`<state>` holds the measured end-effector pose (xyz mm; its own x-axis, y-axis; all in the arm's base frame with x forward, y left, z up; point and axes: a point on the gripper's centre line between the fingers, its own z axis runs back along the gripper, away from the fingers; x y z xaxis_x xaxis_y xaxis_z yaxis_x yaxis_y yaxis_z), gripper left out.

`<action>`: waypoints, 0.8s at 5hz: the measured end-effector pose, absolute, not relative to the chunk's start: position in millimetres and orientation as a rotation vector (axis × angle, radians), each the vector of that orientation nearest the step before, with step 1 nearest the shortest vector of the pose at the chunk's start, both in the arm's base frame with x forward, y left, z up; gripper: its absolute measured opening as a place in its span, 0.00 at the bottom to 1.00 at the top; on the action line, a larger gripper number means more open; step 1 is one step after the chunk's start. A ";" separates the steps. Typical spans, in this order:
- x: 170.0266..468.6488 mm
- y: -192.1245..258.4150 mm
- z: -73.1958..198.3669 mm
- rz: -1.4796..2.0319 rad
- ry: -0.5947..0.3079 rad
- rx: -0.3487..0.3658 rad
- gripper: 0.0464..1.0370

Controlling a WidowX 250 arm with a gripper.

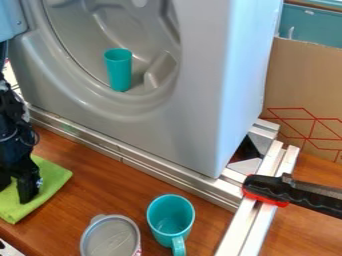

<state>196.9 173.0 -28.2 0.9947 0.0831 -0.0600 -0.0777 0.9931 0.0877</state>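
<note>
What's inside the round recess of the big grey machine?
A teal cup stands upright, low in the round recess. Whatever part of the recess lies directly behind the cup is covered.

Soft-looking matt cloth (45,182) under the fingers (28,189); smooth, faintly glossy wood-look tabletop (120,185) beside them; satiny metal rail (87,141) near them; smooth, plastic-looking grey housing (200,120) beyond; farther from them, a glossy teal mug (170,217); well apart, matt brown cardboard (304,85).

No readable text or numbers anywhere.
</note>
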 end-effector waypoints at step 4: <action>256.2 164.3 -23.7 -0.022 -0.044 0.042 0.96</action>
